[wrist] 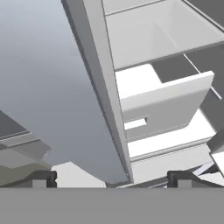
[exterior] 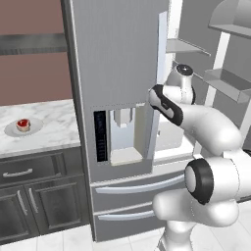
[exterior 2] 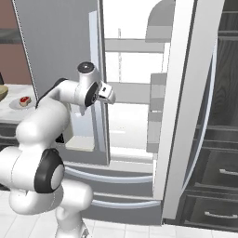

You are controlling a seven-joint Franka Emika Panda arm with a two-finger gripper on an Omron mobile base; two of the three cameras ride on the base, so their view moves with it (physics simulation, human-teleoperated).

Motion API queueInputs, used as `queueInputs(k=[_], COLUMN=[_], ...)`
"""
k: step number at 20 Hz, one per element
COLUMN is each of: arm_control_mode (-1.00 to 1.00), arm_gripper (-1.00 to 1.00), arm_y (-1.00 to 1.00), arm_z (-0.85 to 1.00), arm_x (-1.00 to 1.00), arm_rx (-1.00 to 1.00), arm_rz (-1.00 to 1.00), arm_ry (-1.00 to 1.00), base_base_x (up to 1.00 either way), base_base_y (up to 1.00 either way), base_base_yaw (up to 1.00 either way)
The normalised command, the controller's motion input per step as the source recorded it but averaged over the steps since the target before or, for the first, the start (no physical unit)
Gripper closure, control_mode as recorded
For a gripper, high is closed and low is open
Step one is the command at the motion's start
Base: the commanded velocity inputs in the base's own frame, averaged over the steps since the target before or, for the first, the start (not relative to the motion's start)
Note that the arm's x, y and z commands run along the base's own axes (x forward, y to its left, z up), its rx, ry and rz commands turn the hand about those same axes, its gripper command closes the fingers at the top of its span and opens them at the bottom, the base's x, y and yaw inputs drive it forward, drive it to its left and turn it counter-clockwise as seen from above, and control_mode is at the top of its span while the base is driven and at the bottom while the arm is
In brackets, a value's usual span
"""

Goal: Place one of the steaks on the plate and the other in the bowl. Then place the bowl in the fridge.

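Observation:
The grey fridge [exterior: 117,59] stands with its left door shut and its right door [exterior 2: 186,116] swung wide, baring the white interior [exterior 2: 132,69]. My gripper [exterior 2: 109,94] is raised at the inner edge of the shut left door, at the mouth of the open half. In the hand view the gripper [wrist: 111,179] is open, nothing between its fingertips [wrist: 43,178], facing the door edge and a white drawer [wrist: 166,105]. On the counter to the left, one steak [exterior: 22,124] lies on the light-grey plate [exterior: 12,130]. A tan bowl [exterior 2: 2,92] is cut off by the frame's left edge.
Marble counter [exterior: 49,122] over dark cabinets [exterior: 29,196] left of the fridge. The open door's shelves [exterior: 228,81] jut out on the right. Dark cabinets [exterior 2: 218,153] stand behind the open door. Two fridge bottom drawers [exterior: 132,196] are shut.

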Motion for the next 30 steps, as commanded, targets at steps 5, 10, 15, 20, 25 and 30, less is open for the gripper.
queueInputs(k=[5, 10, 15, 20, 25, 30], arm_control_mode=[-1.00, -1.00, -1.00, -1.00, -1.00, -1.00], arm_gripper=[-1.00, -1.00, -1.00, -1.00, -1.00, -1.00], arm_y=[-0.02, -0.04, 0.00, 0.03, 0.14, 0.25], arm_z=[-0.01, 0.00, -0.08, -0.04, 0.00, 0.00], arm_x=[0.42, 0.37, 0.29, 0.42, 0.56, 0.47], arm_rx=[-0.05, -0.05, -0.02, -0.01, 0.00, 0.00], arm_rz=[0.01, 0.01, 0.01, 0.01, 0.00, 0.00], arm_ry=[-0.08, -0.03, -0.23, -0.09, 0.00, 0.00], base_base_x=[0.00, 0.00, 0.00, 0.00, 0.00, 0.00], base_base_y=[0.00, 0.00, 0.00, 0.00, 0.00, 0.00], base_base_yaw=[0.00, 0.00, 0.00, 0.00, 0.00, 0.00])
